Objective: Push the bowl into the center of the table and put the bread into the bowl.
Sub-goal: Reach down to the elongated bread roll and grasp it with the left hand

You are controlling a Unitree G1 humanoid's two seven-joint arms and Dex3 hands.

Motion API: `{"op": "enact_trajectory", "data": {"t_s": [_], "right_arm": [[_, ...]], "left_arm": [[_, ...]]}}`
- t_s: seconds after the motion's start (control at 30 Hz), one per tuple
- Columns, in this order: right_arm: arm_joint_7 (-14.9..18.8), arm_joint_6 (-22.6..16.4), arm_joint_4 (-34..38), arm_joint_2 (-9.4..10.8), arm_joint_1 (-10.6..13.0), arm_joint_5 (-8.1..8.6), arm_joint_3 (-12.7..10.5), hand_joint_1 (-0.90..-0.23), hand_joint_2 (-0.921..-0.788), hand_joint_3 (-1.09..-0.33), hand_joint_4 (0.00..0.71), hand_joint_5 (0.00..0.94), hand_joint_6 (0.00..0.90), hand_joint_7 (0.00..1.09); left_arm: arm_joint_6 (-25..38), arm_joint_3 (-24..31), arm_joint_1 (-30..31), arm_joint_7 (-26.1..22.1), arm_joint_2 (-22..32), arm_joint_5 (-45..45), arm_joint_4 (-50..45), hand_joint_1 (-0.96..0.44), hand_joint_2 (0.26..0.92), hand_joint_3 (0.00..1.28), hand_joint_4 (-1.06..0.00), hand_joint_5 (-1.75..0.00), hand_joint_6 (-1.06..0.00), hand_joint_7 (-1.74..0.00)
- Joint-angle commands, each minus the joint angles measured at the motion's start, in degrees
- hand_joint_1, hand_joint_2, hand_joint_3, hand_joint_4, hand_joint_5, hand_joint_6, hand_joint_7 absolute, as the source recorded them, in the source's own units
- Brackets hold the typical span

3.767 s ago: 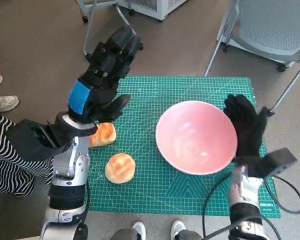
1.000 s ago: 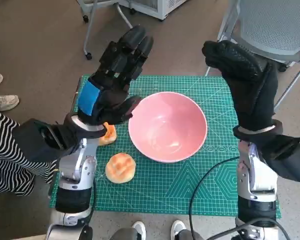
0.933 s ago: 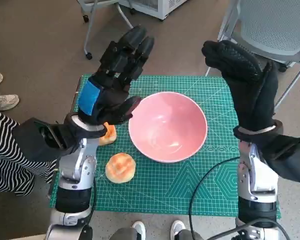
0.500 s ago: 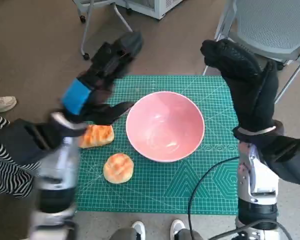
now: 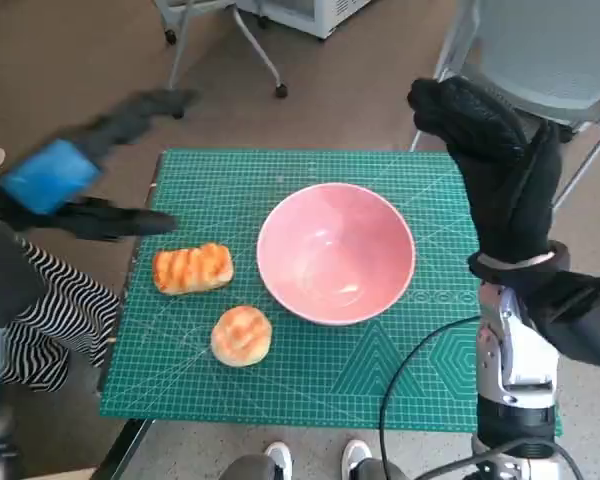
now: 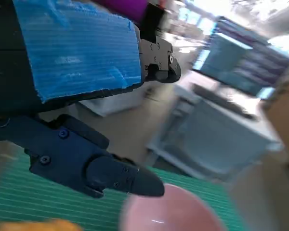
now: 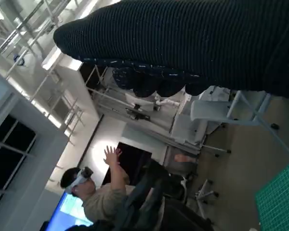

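Bowl (image 5: 336,253) is seen near the middle of the green-matted worktop (image 5: 400,375), so the push is judged done. Bread next: long loaf (image 5: 192,268) and round bun (image 5: 241,335) lie just beside the bowl on the robot's left, untouched. Left hand (image 5: 65,185) is blurred off the mat edge, fingers (image 6: 103,171) spread, nothing held. Right hand (image 5: 495,170) is raised, empty, fingers extended. Loaf should be approached from above, gripped across its narrow width, lifted clear of the bowl's rim.

Even, bright indoor light falls on the green mat (image 5: 380,370), with only soft shadows under the bowl (image 5: 336,252). The left hand (image 5: 55,180) is smeared by motion blur (its wrist view is blurred too). Ceiling lights glare behind the right hand (image 7: 183,43), which shows as a dark silhouette.
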Motion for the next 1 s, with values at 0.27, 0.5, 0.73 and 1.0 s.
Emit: {"op": "enact_trajectory", "data": {"t_s": [0.27,0.5,0.73,1.0], "right_arm": [[-0.35,-0.57,2.14,0.65,0.33,-0.05,-0.32,-0.674,-0.921,-0.643,0.177,0.014,-0.001,0.6],[-0.42,-0.41,1.89,1.06,0.53,0.08,-0.12,-0.671,-0.921,-0.644,0.177,0.013,-0.001,0.59],[-0.09,-0.37,1.97,1.12,0.77,0.27,-0.15,-0.677,-0.921,-0.646,0.176,0.011,-0.001,0.59],[0.37,-0.1,2.17,0.8,1.03,0.77,-0.46,-0.684,-0.921,-0.644,0.177,0.01,-0.001,0.6]], "left_arm": [[-0.93,-3.79,1.55,-5.27,2.83,1.21,1.72,-0.41,0.745,0.0,-0.14,0.0,-0.22,-0.13],[0.09,-6.1,2.71,-5.6,2.41,3.17,1.43,-0.39,0.748,0.0,-0.14,0.0,-0.24,-0.1],[2.55,-10.32,3.95,-4.42,2.3,9.57,-0.08,-0.38,0.754,0.0,-0.15,0.0,-0.25,-0.05],[2.43,-15.73,5.26,-2.01,-0.66,16.1,3.25,-0.35,0.761,0.0,-0.15,0.0,-0.26,-0.03]]}}
